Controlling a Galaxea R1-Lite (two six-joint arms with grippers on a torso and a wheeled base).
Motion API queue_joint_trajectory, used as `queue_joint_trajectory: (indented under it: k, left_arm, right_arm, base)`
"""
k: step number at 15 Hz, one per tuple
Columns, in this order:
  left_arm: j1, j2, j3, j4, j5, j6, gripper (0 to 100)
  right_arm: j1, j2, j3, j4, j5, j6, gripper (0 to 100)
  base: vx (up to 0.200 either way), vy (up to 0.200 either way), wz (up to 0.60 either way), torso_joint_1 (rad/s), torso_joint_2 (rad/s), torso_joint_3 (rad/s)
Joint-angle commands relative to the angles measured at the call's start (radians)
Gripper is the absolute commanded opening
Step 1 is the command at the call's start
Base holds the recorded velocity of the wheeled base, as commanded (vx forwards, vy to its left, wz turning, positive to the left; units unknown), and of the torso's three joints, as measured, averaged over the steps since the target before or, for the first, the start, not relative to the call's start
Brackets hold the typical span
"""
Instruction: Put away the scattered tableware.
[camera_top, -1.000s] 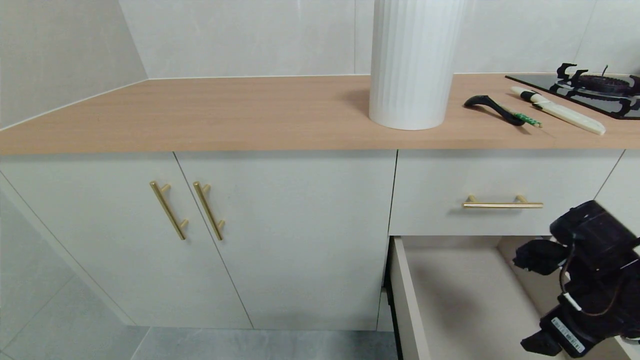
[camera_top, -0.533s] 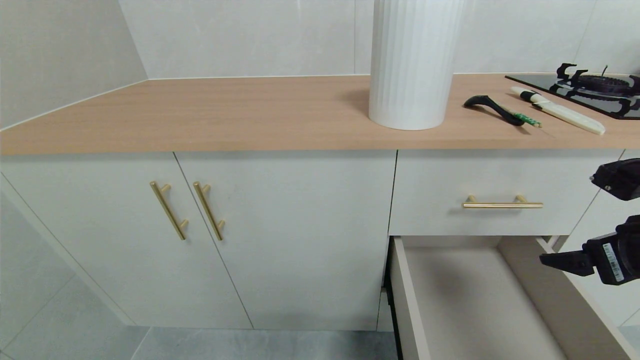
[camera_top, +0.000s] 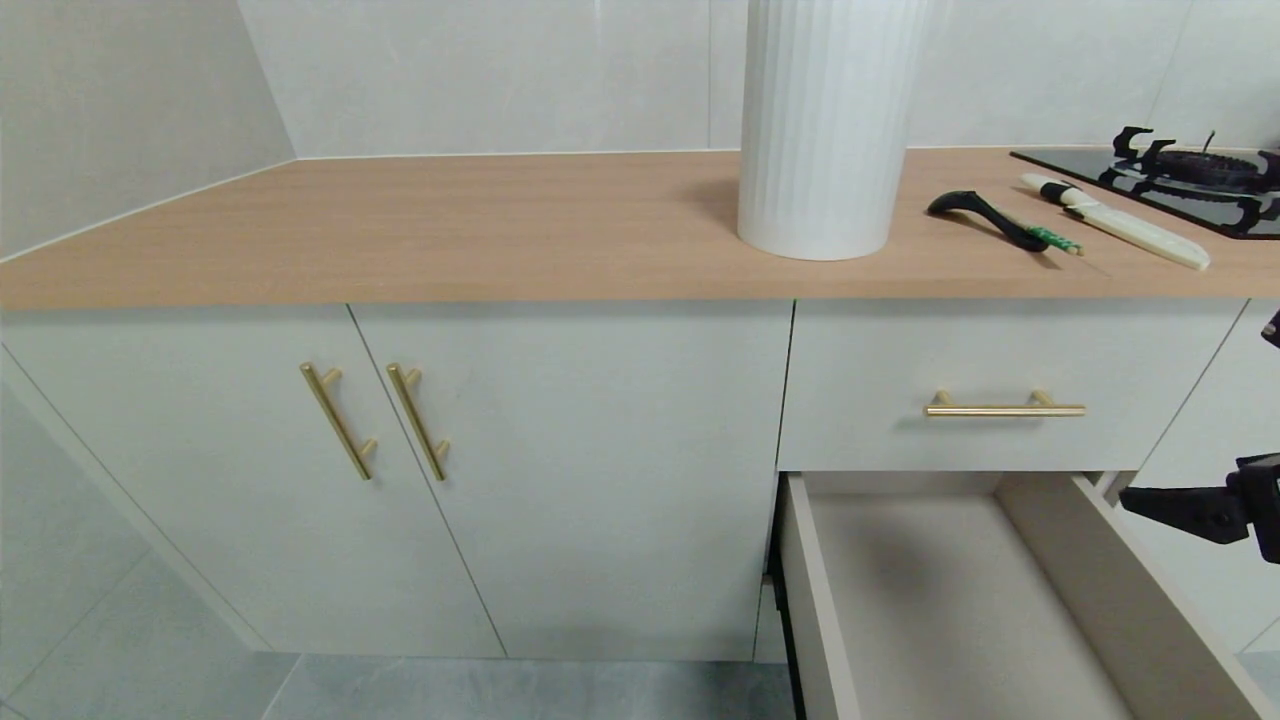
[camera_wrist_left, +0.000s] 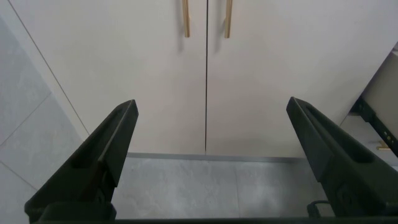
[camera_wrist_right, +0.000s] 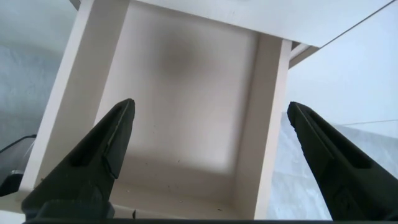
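Right gripper (camera_wrist_right: 210, 109) spread wide, empty, above the open lower drawer (camera_top: 812, 590), right side. Left gripper (camera_wrist_left: 211, 104) also wide, empty, low, facing the cabinet doors (camera_wrist_left: 280, 74). Tableware on the countertop (camera_top: 450, 230), far right: black utensil (camera_top: 985, 218), green-handled utensil (camera_top: 1055, 239), white knife (camera_top: 1120, 222), between the ribbed white canister (camera_top: 820, 130) and the hob (camera_top: 1190, 180)

Wooden worktop with tableware lying loose at its right end

A tall white ribbed cylinder (camera_top: 822, 130) stands upright on the wood-grain worktop (camera_top: 450, 230), right of centre. To its right lie a black curved utensil (camera_top: 985, 217) and a thin green-patterned stick (camera_top: 1050, 238), the two overlapping. A white knife (camera_top: 1115, 221) lies just beside them. Beyond it, a black hob (camera_top: 1160, 185) sits at the far right corner.
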Motion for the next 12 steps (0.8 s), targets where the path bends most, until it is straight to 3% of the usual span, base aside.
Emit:
queue_joint_trajectory:
  k: [1,6,8,12]
  left_arm:
    - [0.0,0.002,0.0,0.0,0.001,-0.001,100]
    - [0.0,0.002,0.0,0.0,-0.001,-0.001,100]
    - [0.0,0.002,0.0,0.0,0.001,-0.001,100]
    - [0.0,0.002,0.0,0.0,0.001,-0.001,100]
  right_arm:
    - [0.001,-0.016,0.002,0.0,-0.001,-0.002,100]
    - [0.001,-0.022,0.002,-0.002,-0.004,0.004,100]
    - [0.002,-0.034,-0.001,-0.002,-0.002,0.004,100]
    - [0.002,-0.065,-0.099,0.006,0.028,0.01,100]
  base:
    - [0.0,0.0,0.0,0.0,0.0,0.0]
    - [0.0,0.0,0.0,0.06,-0.18,-0.211]
    - [0.0,0.0,0.0,0.12,-0.51,-0.281]
    - [0.0,0.0,0.0,0.022,-0.13,-0.059]
